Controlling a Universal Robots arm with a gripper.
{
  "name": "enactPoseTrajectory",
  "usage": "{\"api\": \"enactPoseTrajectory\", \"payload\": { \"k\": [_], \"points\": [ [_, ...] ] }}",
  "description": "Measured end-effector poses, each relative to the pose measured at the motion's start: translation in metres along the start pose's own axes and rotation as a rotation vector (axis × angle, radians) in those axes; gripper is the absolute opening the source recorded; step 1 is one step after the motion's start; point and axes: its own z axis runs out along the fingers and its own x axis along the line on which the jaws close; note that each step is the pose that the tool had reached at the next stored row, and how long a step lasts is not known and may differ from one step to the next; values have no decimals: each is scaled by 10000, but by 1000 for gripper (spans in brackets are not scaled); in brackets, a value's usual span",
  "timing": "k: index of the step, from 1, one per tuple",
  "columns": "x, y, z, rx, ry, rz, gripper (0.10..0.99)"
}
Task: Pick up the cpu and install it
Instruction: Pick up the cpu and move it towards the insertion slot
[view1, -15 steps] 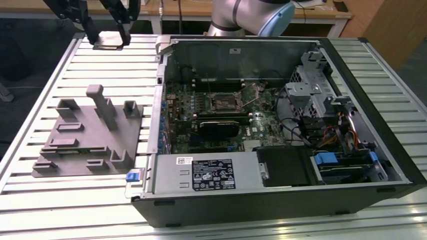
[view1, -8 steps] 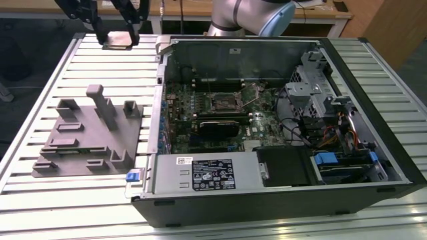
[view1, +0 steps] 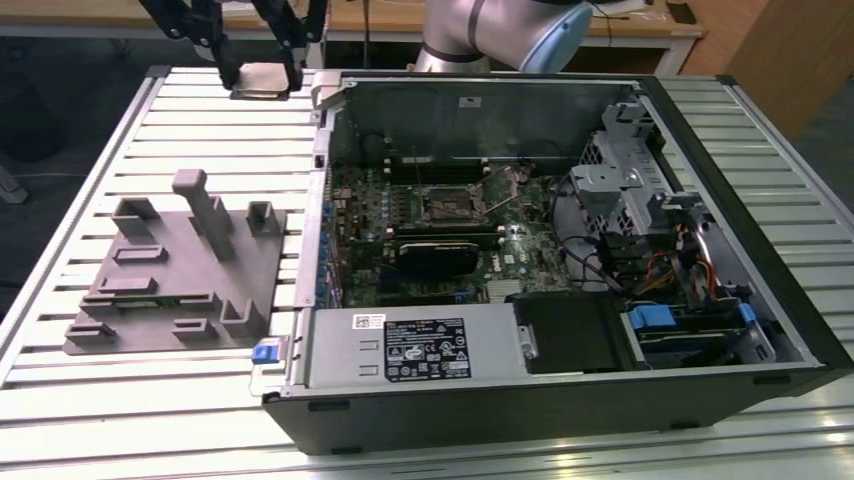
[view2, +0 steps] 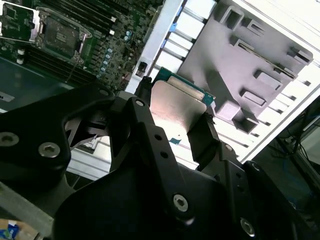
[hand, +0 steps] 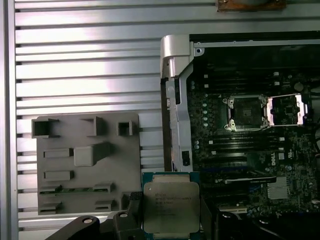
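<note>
- The gripper (view1: 263, 72) stood at the far edge of the slatted table (view1: 200, 140), toward the exterior view's left, just outside the far left corner of the open computer case (view1: 534, 410).
- I saw its two black fingers (hand: 131, 212) clamped on opposite edges of the cpu (hand: 171, 206). In both wrist views the chip sat squarely between them.
- The first wrist view showed the cpu's silvery metal top and its thin green rim.
- The cpu appeared to be lifted off the table, though the exterior view gave me a poor sense of its height.
- The cpu was outside the case, well apart from the motherboard (view1: 400, 230).
- The socket (hand: 246, 112) lay near the middle of the motherboard. Its metal load plate (hand: 286, 110) was swung open beside it, and I saw no chip seated in the frame.
- The grey fixture block (view1: 174, 270) rested flat on the table to the left of the case in the exterior view. It was nearer than the gripper and not touching it.
</note>
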Motion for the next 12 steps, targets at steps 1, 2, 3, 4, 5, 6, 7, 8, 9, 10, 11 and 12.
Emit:
{"api": "enactPoseTrajectory", "payload": {
  "k": [1, 2, 3, 4, 5, 6, 7, 8, 9, 10, 11, 12],
  "points": [
    [-21, 1, 1, 0, 0, 0, 541],
    [-41, 3, 1, 0, 0, 0, 541],
    [-62, 4, 2, 0, 0, 0, 541],
    [-83, 6, 2, 0, 0, -1, 541],
    [-104, 7, 2, 0, 0, 0, 541],
    [-125, 8, 3, 0, 0, 1, 541],
    [-147, 10, 4, 0, 0, 0, 541],
    [-169, 11, 5, 0, 0, 0, 541],
    [-190, 13, 5, 0, 0, 1, 541],
    [-211, 14, 5, 0, 0, 0, 541],
    [-233, 15, 6, 0, 0, 0, 541],
    [-254, 17, 7, 0, 0, 0, 541]
  ]
}}
